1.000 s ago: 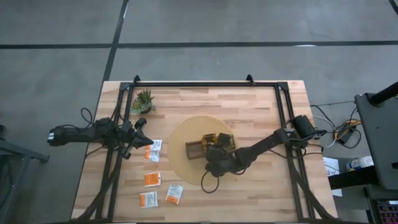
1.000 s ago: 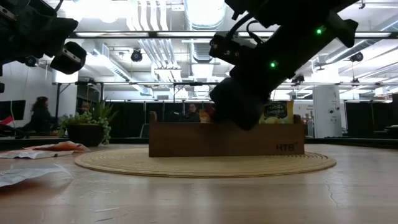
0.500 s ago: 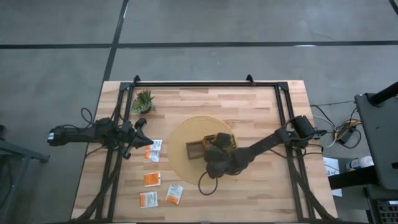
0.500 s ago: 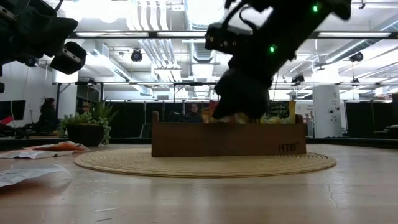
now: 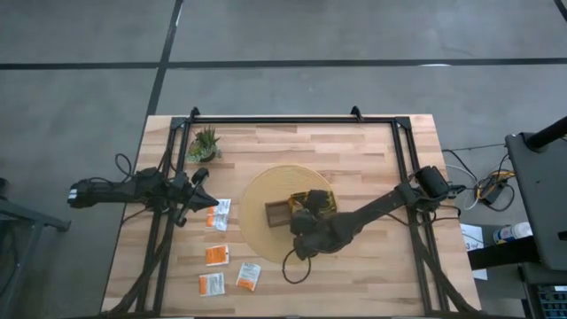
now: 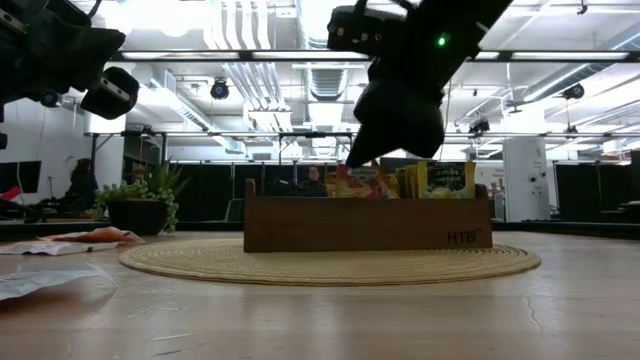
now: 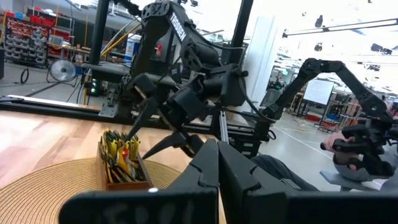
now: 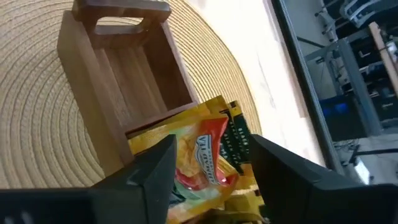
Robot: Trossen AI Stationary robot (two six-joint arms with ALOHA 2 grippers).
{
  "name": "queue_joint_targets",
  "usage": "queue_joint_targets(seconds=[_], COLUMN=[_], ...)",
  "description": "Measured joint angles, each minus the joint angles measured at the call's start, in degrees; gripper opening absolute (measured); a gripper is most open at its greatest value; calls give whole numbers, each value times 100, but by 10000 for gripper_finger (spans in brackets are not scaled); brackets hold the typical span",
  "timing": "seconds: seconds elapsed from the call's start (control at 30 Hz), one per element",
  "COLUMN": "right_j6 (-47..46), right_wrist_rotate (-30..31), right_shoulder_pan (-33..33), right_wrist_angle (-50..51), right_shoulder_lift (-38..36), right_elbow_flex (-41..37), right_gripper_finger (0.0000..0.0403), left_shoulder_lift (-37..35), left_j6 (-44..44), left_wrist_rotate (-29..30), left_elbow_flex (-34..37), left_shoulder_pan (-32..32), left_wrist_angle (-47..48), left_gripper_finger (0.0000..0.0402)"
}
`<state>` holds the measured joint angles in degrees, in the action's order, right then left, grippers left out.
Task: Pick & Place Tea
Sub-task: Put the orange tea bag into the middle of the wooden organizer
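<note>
The dark wooden tray (image 5: 277, 215) (image 6: 360, 225) stands on a round woven mat (image 5: 257, 199). Its right compartments hold upright yellow and orange tea sachets (image 5: 317, 200) (image 6: 440, 180) (image 8: 199, 149); its left compartment (image 8: 130, 74) is bare. My right gripper (image 5: 299, 223) (image 6: 372, 150) (image 8: 211, 180) hangs open just above those sachets, a finger on either side, holding nothing. Several more tea sachets (image 5: 219, 213) (image 5: 217, 255) (image 5: 248, 276) lie flat on the table's left part. My left gripper (image 5: 205, 190) (image 7: 211, 168) waits shut at the left, above the table.
A small potted plant (image 5: 205, 143) (image 6: 140, 205) stands at the far left. Black frame rails (image 5: 292, 120) run along the table's far edge and down both sides. Bare wood lies in front of the mat and to its right.
My right gripper has risen out of the tray, tipped its wrist and opened. It has let go of a yellow-orange sachet, which now stands in the tray among the others. The tray has stayed in place.
</note>
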<state>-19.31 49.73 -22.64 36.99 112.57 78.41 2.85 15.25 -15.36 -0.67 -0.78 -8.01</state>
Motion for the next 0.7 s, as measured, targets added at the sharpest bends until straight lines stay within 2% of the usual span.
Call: queue_joint_targets(seconds=[0.13,0.33,0.37,0.57,0.7], right_j6=[117,134,129,-103,-145], right_wrist_rotate=[-31,-764,-838,-914,-1252], right_shoulder_pan=[-101,-27,1,183,357], right_wrist_angle=[178,337,325,219,-153], right_shoulder_lift=[-22,-44,-41,-33,-33], right_elbow_flex=[107,12,-13,-289,-605], right_gripper_finger=[157,32,21,8,8], left_shoulder_lift=[0,0,0,-1,-1], left_j6=[0,0,0,-1,0], left_wrist_rotate=[-1,1,-1,0,1], left_elbow_flex=[-2,-2,0,0,0], left_shoulder_pan=[0,2,1,1,0], left_wrist_angle=[-2,-2,-4,-3,-4], left_gripper_finger=[0,0,0,0,0])
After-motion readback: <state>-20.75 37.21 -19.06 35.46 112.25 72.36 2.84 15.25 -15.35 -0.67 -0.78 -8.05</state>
